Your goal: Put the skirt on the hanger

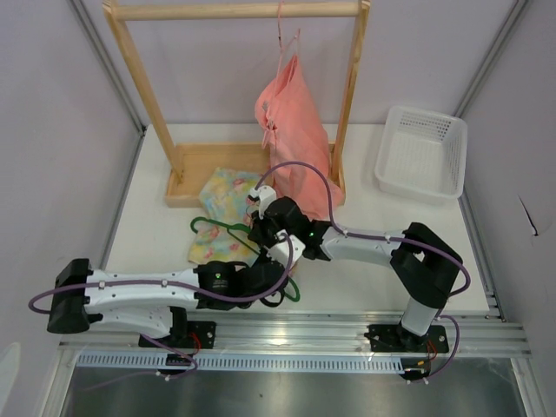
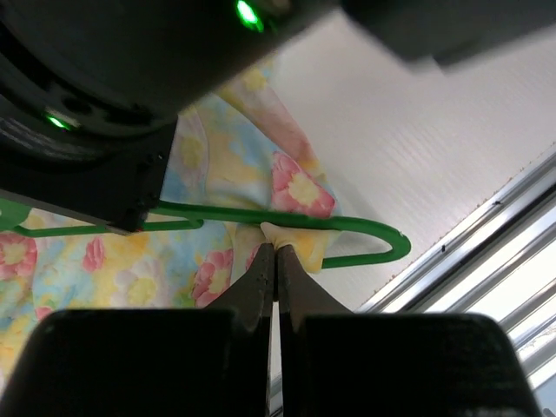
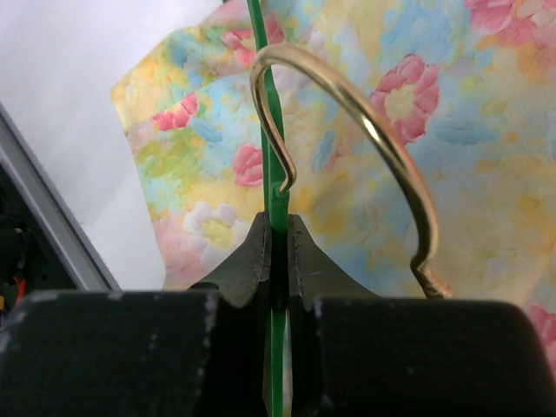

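**Two tight grips**

Pinching a fold of the skirt [image 2: 130, 261] in the clenched left gripper [image 2: 276, 254], right at the rounded end of the hanger [image 2: 261, 214]. Clamping the hanger's green bar in the right gripper [image 3: 278, 230] (brass hook [image 3: 365, 130] just beyond the fingertips). Spread on the table [image 1: 365, 278], mostly beneath the hanger: the skirt. Behind the hanger, a wooden rack [image 1: 187, 178] and a pink garment [image 1: 295, 130].

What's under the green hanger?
The flowery skirt lies under the hanger, on the table. The arms hide the hanger's middle from the top camera, but the wrist cameras show the skirt beneath there too.
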Motion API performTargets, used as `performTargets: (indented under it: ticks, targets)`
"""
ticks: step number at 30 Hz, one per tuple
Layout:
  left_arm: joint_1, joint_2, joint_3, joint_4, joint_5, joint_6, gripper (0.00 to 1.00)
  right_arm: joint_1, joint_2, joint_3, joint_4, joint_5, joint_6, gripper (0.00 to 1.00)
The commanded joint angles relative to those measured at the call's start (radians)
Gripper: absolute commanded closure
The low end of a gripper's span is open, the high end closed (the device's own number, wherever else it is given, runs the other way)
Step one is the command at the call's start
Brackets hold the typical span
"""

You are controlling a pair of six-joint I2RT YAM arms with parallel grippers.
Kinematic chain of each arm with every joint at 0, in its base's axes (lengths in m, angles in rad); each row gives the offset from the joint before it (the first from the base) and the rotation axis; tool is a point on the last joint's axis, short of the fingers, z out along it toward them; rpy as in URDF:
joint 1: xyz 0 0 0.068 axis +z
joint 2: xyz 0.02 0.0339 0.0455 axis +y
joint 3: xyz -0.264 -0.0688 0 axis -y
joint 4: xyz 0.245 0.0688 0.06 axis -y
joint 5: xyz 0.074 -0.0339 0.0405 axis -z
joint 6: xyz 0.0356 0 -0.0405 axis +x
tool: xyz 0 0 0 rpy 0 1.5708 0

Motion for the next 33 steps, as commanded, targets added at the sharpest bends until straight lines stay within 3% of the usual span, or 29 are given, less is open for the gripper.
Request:
performTargets:
  ticks: [1, 7, 15, 26, 31, 33]
  targets:
    - [0.059, -0.039, 0.098, 0.059, 0.031, 0.060, 1.00, 0.032, 0.046, 0.032, -0.206, 0.087, -0.103, 1.00]
    - [0.114, -0.055, 0.167, 0.032, 0.085, 0.109, 1.00, 0.039, 0.058, 0.045, -0.246, 0.004, -0.118, 1.00]
    - [0.168, -0.033, 0.208, 0.018, 0.216, 0.123, 1.00, 0.039, 0.112, 0.071, -0.249, 0.004, -0.107, 1.00]
    - [0.171, -0.112, -0.091, 0.166, 0.586, -0.066, 1.00, -0.050, 0.131, 0.093, -0.222, -0.025, -0.101, 1.00]
    - [0.169, -0.017, -0.131, 0.202, 0.611, -0.094, 1.00, -0.060, 0.160, 0.133, -0.242, -0.033, -0.112, 1.00]
    - [0.171, 0.013, -0.140, 0.214, 0.594, -0.115, 0.90, -0.060, 0.160, 0.134, -0.243, -0.036, -0.112, 1.00]
